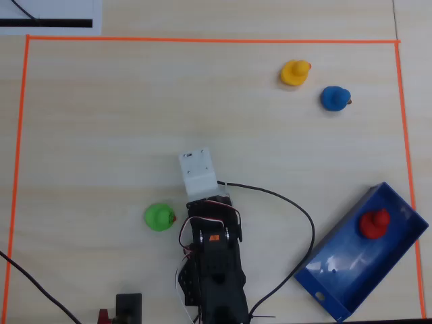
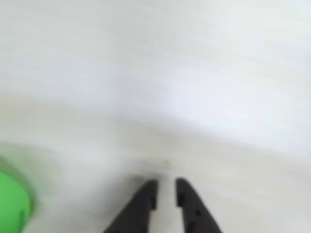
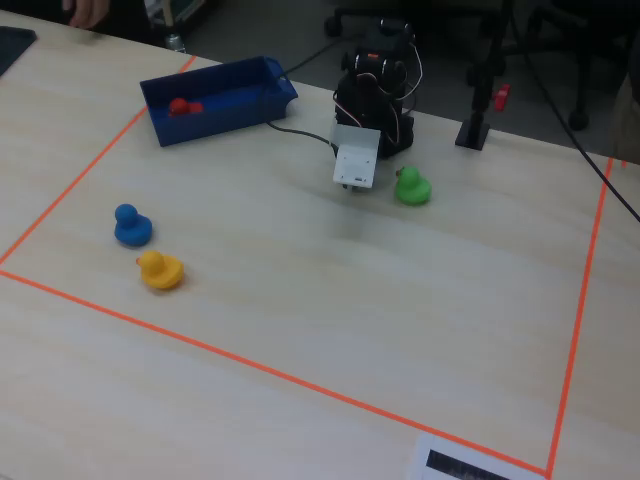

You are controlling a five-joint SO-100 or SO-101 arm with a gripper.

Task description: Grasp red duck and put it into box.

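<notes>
The red duck (image 1: 373, 223) sits inside the blue box (image 1: 335, 298) at the lower right of the overhead view. In the fixed view the red duck (image 3: 181, 105) lies at the left end of the box (image 3: 225, 117). My gripper (image 2: 166, 187) shows in the wrist view as two black fingertips, nearly together with only a thin gap and nothing between them, pointing down at bare table. The arm (image 1: 214, 256) is folded back near the bottom middle, far from the box, with the white wrist housing (image 1: 198, 173) covering the fingers from above.
A green duck (image 1: 159, 217) stands just left of the arm, and shows at the wrist view's left edge (image 2: 12, 204). A yellow duck (image 1: 295, 72) and a blue duck (image 1: 335, 98) stand at the upper right. A black cable (image 1: 307, 223) loops between arm and box. Orange tape (image 1: 20, 135) frames the table.
</notes>
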